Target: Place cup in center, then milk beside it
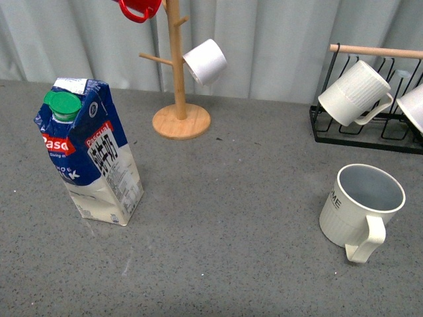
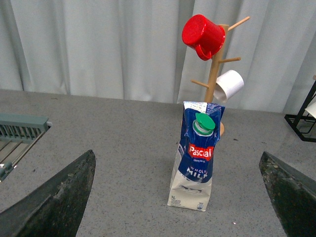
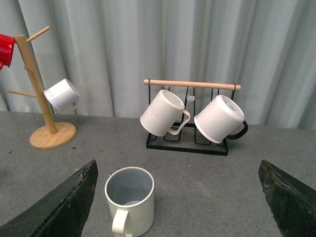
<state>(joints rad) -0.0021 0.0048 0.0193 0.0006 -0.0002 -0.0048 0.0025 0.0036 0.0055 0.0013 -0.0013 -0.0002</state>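
Front view: cup [image 1: 360, 201] upright on worktop [image 1: 231, 257], far right side, handle toward camera, grey-blue inside showing, dark lettering under rim. Milk [image 1: 92, 155] upright on left side, green cap on top, well apart from cup, middle of worktop between them. Behind: wooden mug tree [image 1: 180, 79] with red mug [image 1: 140, 8] and small white cup [image 1: 205, 61] on pegs. Black wire rack [image 1: 367, 135] at right rear, ribbed mug [image 1: 353, 92] hung from its wooden bar.

Left wrist view: left pincer [image 2: 176, 153] released, dark fingers [image 2: 59, 197] spread wide, grasping nothing. Held low over worktop, pointed roughly level toward curtain [image 2: 98, 49], aimed at milk. Milk ahead, lined up between the fingers, untouched. Grey slatted tray [image 2: 19, 131] at worktop edge off to one side.

Right wrist view: right pincer [image 3: 177, 162] likewise released, fingers wide apart, empty. Held low, pointed forward across worktop. Cup just ahead and lower, nearer one finger than the other, clear of both, handle turned toward pincer. Rack beyond it, two mugs hanging; mug tree further off.
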